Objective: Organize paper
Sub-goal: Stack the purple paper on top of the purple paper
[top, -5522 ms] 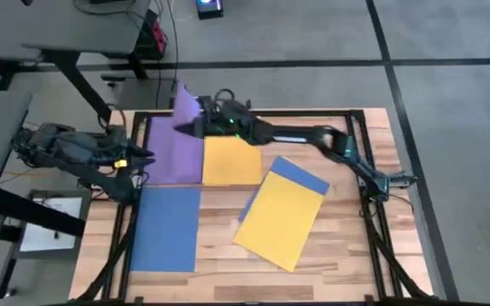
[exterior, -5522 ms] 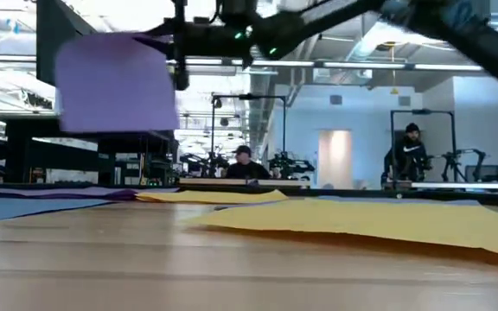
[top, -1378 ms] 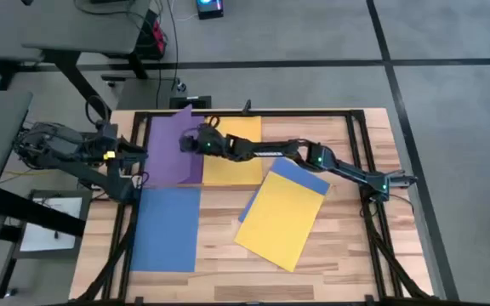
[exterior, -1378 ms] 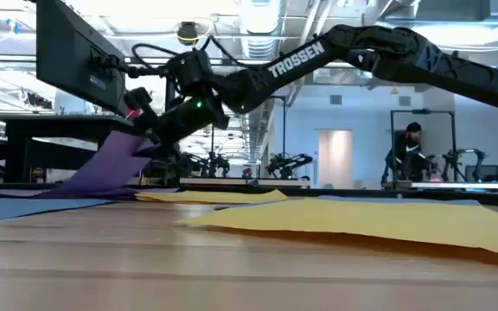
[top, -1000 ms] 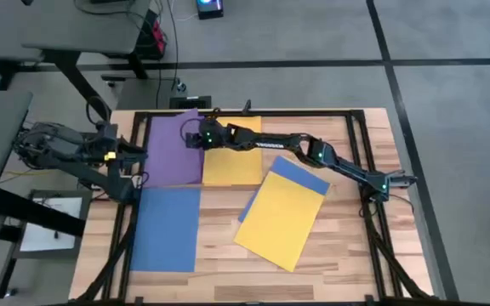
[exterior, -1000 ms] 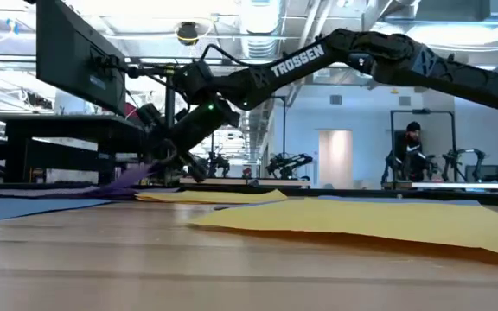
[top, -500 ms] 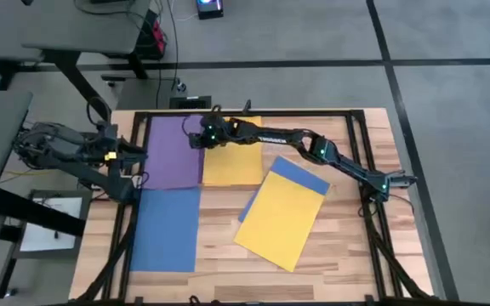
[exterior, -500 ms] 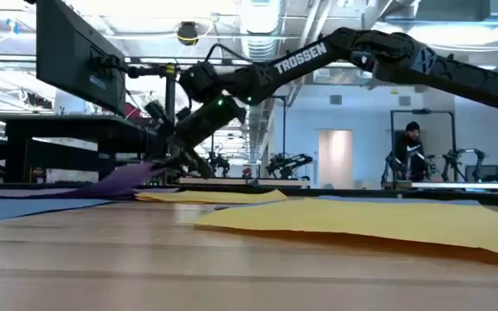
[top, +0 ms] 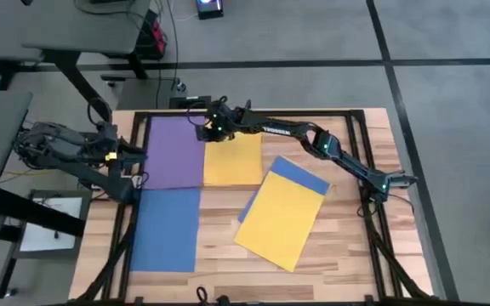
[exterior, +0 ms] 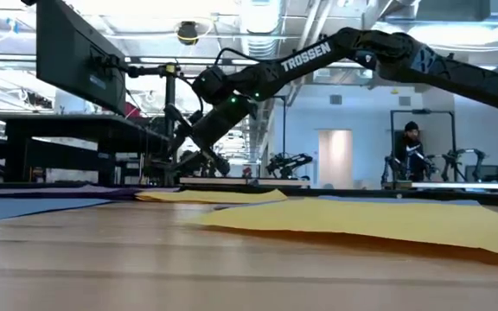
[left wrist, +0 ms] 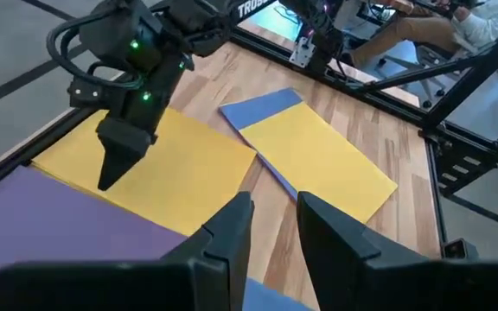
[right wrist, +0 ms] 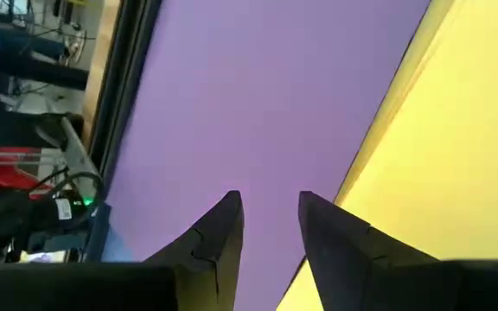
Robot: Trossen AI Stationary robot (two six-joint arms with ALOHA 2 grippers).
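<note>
The purple paper (top: 175, 151) lies flat at the table's far left, its right edge beside a yellow sheet (top: 232, 158). A blue sheet (top: 167, 228) lies near left. Another yellow sheet (top: 281, 219) lies aslant over a second blue one (top: 301, 175) at centre right. My right gripper (top: 204, 129) hangs open just above the purple sheet's far right corner (right wrist: 258, 104), close to the yellow sheet's edge (right wrist: 405, 130), with nothing between its fingers. My left gripper (top: 140, 155) waits open at the table's left edge, beside the purple sheet.
A black metal frame (top: 357, 127) runs round the tabletop. A white printed sheet (top: 49, 223) lies on a low stand off the table's left side. Bare wood shows along the near edge (top: 330, 272) and at the far right. People sit far behind the table (exterior: 409, 151).
My right gripper has laid a whole purple sheet down on the purple paper at the table's far left. The sheet, which was held up clear of the table, now lies flat, and the gripper stands above it with nothing between its fingers.
</note>
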